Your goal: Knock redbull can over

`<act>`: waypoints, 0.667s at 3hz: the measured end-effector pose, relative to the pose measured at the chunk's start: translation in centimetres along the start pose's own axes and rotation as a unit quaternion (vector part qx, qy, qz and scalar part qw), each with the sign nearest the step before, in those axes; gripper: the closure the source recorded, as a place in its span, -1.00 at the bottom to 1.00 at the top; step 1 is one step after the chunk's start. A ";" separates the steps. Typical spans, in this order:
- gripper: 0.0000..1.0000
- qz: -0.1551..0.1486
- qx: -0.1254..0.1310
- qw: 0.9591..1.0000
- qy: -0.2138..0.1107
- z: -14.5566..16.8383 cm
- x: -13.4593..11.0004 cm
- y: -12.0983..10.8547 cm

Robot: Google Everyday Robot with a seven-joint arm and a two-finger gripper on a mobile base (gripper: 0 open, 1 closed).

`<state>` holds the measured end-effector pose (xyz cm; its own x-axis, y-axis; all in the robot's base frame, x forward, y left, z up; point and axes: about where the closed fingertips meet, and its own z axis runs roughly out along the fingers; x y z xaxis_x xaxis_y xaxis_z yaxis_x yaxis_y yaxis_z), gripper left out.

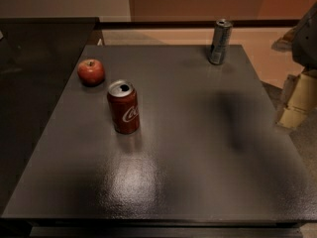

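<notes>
**Redbull can upright at the far right, gripper off to the side**

At the far left of the dark table (163, 182) lies a red apple (91, 72). Just near and to the right of it stands a red Coca-Cola can (123, 107), upright, with its tab opening showing on top. Part of the white script logo can be read on its side.

Further right, close to the table's far edge, stands the redbull can (219, 41). It is slim, silver-grey and upright, and well apart from the other two things. Its darker markings cannot be read as words.

At the right edge of the view, beyond the table's right side, sits a pale blocky shape that looks like the gripper (295, 100). It holds nothing, and it is fully open. It is well apart from the redbull can.

The task appears not yet begun. A good knock would likely come from the right, high on the can's body, so that it tips rather than slides. The push should sweep to the left along the far edge, with the arm kept far enough back to miss the Coca-Cola can and the apple.
</notes>
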<state>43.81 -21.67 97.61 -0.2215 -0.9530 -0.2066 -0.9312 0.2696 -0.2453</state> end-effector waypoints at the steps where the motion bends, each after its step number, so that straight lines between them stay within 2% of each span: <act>1: -1.00 0.000 0.000 1.000 0.000 0.0 0.0 0.0; 2: -1.00 0.014 0.006 1.000 -0.013 0.7 -0.2 -1.0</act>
<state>44.95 -21.64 97.25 -0.2388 -0.9414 -0.2382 -0.9214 0.2971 -0.2504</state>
